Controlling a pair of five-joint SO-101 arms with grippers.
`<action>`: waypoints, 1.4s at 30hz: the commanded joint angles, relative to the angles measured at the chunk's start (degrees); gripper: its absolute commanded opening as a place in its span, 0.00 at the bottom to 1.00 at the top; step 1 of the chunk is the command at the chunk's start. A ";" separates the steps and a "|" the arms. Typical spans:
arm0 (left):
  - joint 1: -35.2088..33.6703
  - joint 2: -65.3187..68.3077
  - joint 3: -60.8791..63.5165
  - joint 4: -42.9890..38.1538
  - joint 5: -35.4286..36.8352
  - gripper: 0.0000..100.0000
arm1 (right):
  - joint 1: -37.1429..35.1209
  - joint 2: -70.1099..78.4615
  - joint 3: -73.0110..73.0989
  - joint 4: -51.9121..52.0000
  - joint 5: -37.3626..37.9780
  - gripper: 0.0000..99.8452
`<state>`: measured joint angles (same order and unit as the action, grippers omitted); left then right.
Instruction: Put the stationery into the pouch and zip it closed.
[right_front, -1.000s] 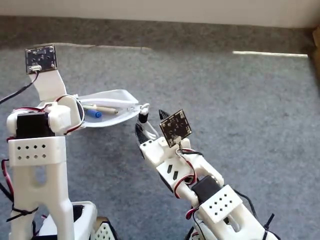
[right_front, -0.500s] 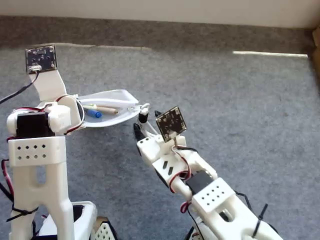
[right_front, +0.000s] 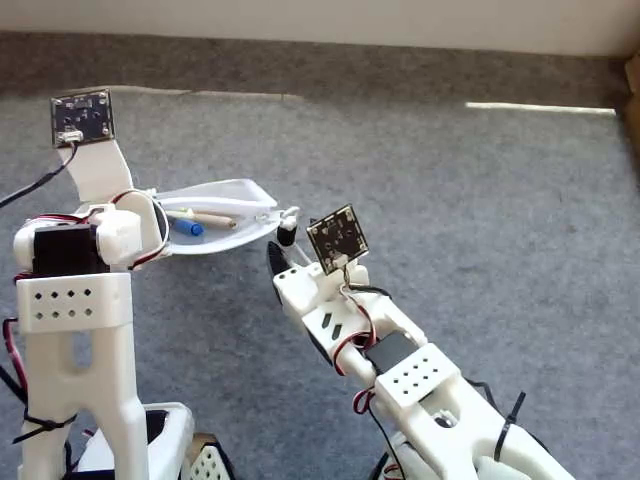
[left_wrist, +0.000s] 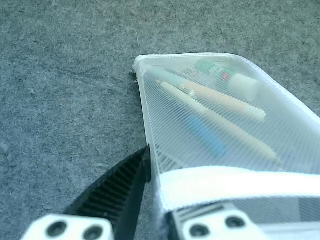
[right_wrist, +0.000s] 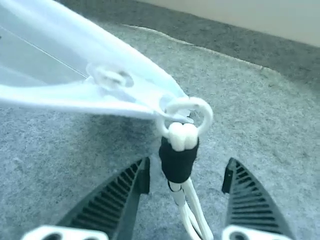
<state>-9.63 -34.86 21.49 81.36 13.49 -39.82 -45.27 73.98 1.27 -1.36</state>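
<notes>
A translucent white pouch (right_front: 225, 200) is held above the grey carpet between the two arms. Through its wall (left_wrist: 220, 125) I see cream pens (left_wrist: 225, 102), a blue pen (right_front: 186, 228) and a green and white tube (left_wrist: 243, 87). My left gripper (left_wrist: 150, 200) is shut on the pouch's near end, its black finger (left_wrist: 122, 192) pressed against the white edge band. The zipper pull cord (right_wrist: 178, 157), a white loop with a black bead, hangs off the pouch's other end (right_front: 288, 228). My right gripper (right_wrist: 182, 192) is open, one finger on either side of that cord without touching it.
Grey carpet (right_front: 480, 220) stretches away to the right and back, ending at a pale wall strip (right_front: 400, 20). The left arm's white tower (right_front: 75, 350) stands at the near left. The right arm's body (right_front: 400, 370) crosses the near middle.
The right arm has shifted left and forward, which brings its open gripper closer around the zipper pull cord. The left arm and the pouch have stayed put.
</notes>
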 joint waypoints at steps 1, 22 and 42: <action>-0.13 -0.40 0.04 0.00 -0.53 0.01 | 0.75 -0.13 -4.26 -1.80 -0.35 0.22; -0.13 -0.40 0.04 0.26 -0.53 0.01 | 2.24 -0.13 -3.82 -6.81 -0.18 0.16; -0.13 -0.04 -0.04 -2.20 -0.53 0.01 | -1.71 -20.35 0.66 10.95 7.56 0.04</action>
<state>-9.63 -34.86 21.49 80.84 13.49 -39.65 -61.45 75.38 7.34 5.41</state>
